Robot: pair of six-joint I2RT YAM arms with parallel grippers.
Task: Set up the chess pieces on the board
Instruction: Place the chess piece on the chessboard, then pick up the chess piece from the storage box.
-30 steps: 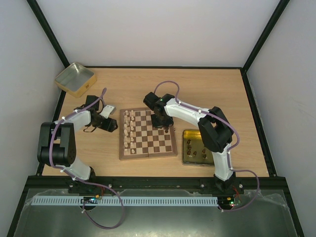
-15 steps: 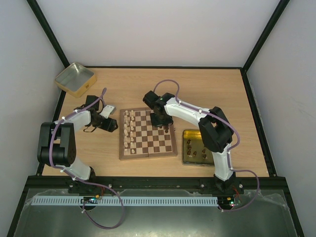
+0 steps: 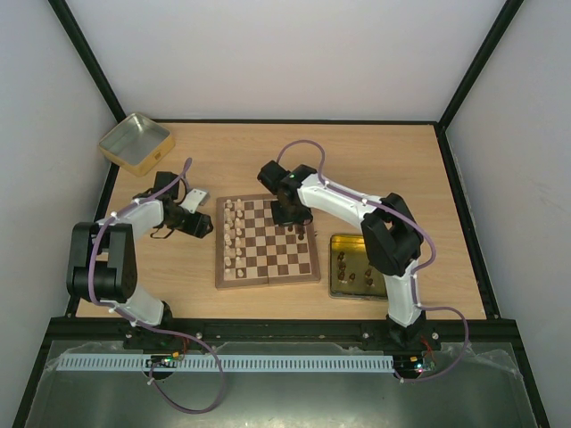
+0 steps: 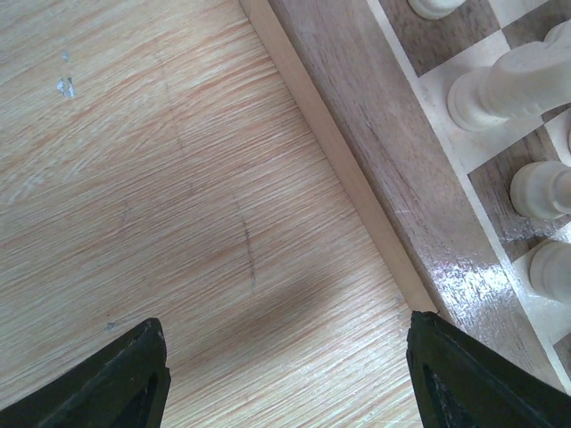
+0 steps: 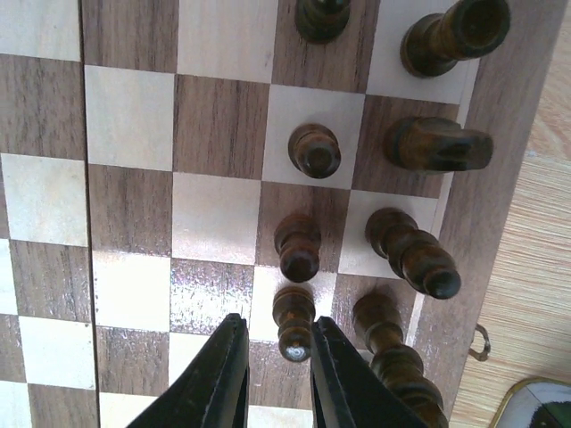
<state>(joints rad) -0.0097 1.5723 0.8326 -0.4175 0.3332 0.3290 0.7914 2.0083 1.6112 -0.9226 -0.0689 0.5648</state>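
The board [image 3: 268,280] lies mid-table. Cream chess pieces [image 3: 234,236] fill its two left columns, and a few show in the left wrist view [image 4: 508,85]. Several dark pieces [image 5: 419,254] stand along the board's right side. My right gripper [image 3: 290,214] hangs over the far right part of the board. In the right wrist view its fingers [image 5: 275,321] stand narrowly open on either side of a dark pawn [image 5: 294,323], which stands on a light square; there is a gap on the pawn's left. My left gripper [image 4: 285,323] is wide open and empty over bare table beside the board's left rim [image 4: 393,178].
A gold tin [image 3: 333,267] right of the board holds several dark pieces [image 3: 355,275]. A second, empty gold tin [image 3: 134,143] sits at the far left corner. Black frame posts and white walls enclose the table.
My right gripper has shifted slightly toward the far side over the board's right part. The left arm has not moved.
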